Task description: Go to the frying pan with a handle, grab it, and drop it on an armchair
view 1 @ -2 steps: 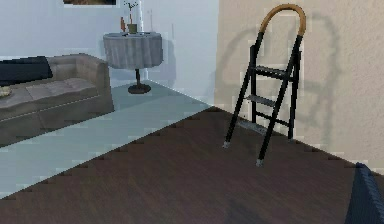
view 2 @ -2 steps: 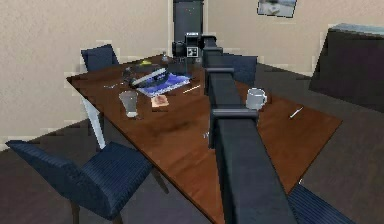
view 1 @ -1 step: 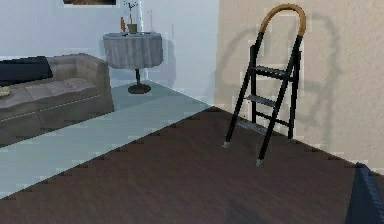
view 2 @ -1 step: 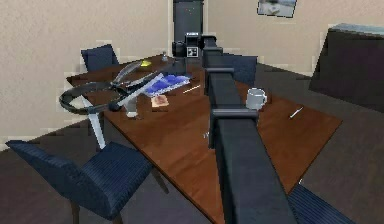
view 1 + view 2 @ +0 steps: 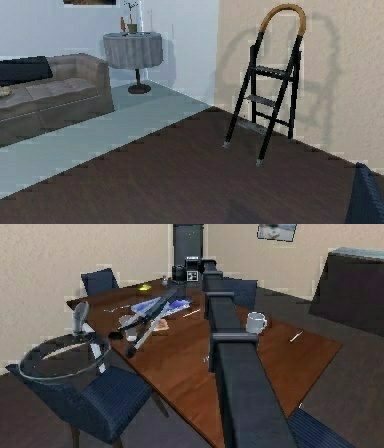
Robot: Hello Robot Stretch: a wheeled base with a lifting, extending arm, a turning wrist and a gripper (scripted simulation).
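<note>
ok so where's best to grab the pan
Likely the handle: slim, it rises clear off the pan's far rim, while the bowl is wide and round. Come from above, since the chair hems it in below.

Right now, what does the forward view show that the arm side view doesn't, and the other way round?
Forward view: a grey sofa, a round cloth-draped side table and a black step ladder. Arm side view: a wooden dining table with a white mug, blue chairs, a round dark pan and the robot's arm. Both: dark wood floor and beige walls.
</note>
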